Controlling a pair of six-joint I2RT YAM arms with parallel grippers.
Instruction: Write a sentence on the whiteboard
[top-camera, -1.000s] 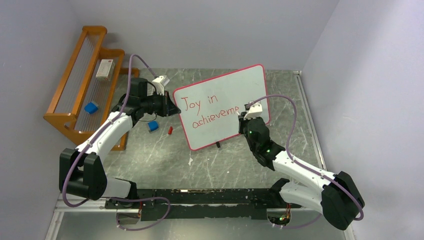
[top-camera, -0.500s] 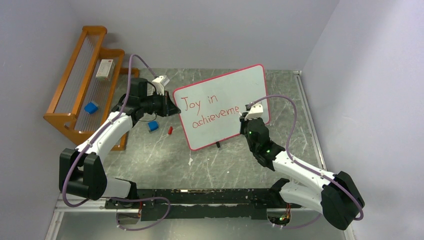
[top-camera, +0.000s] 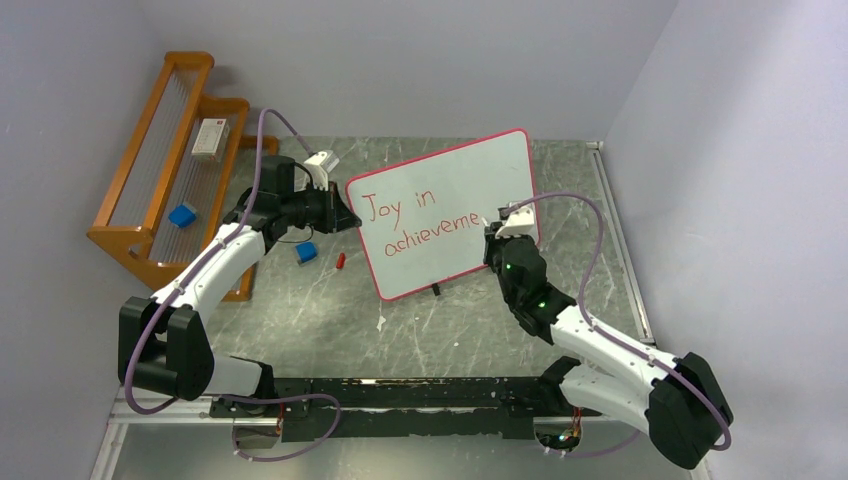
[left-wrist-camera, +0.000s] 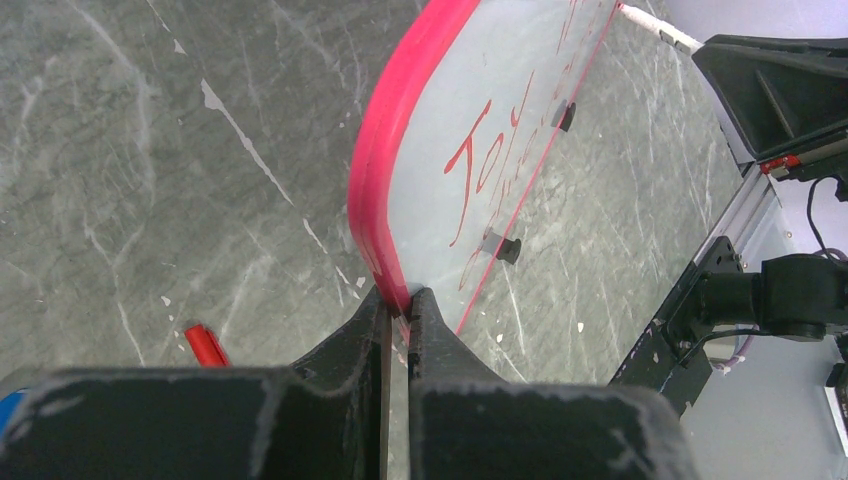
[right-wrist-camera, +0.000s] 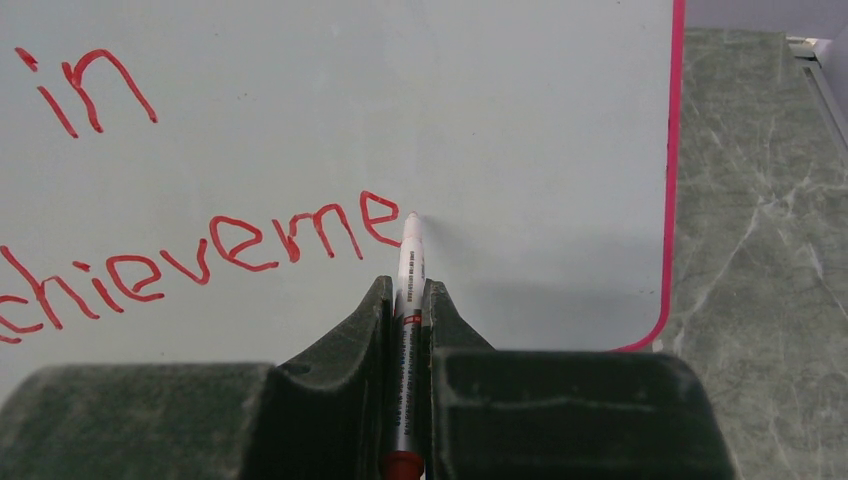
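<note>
While the left claw (left-wrist-camera: 402, 302) is clamped shut on the left rim of the whiteboard (top-camera: 445, 210), propped mid-counter (top-camera: 330, 300), the right claw (right-wrist-camera: 408, 292) pinches the marker (right-wrist-camera: 411, 240) after "achieveme". Pressing too hard could tip the board or make the pen slip.

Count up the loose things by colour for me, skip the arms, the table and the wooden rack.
Blue: 2, far blue block and near blue block
Red: 1, small red piece
White: 3, whiteboard, marker and box
Total: 6
</note>
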